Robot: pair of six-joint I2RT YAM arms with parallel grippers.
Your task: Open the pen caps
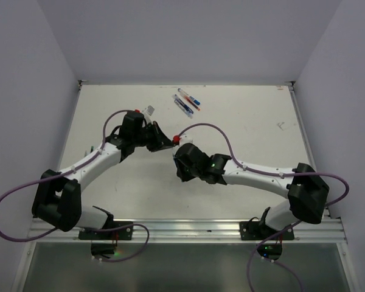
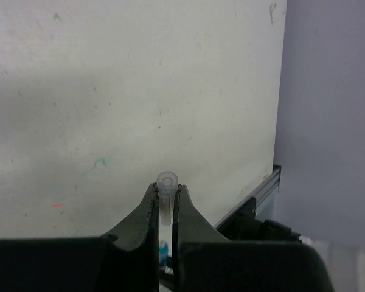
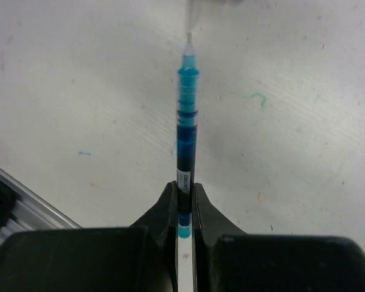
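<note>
My left gripper [image 2: 167, 193] is shut on a short clear pen cap [image 2: 166, 182], whose round open end points away from the camera. My right gripper [image 3: 184, 191] is shut on a pen with a blue barrel [image 3: 187, 121]. The pen sticks out forward and its whitish tip [image 3: 188, 38] is bare. In the top view the left gripper [image 1: 165, 141] and the right gripper [image 1: 180, 153] are close together above the table's middle. A few more pens [image 1: 186, 102] with blue and red ends lie at the back of the table.
The white table [image 1: 249, 115] has faint ink marks. A metal rail [image 1: 188, 228] runs along the near edge, and grey walls stand on three sides.
</note>
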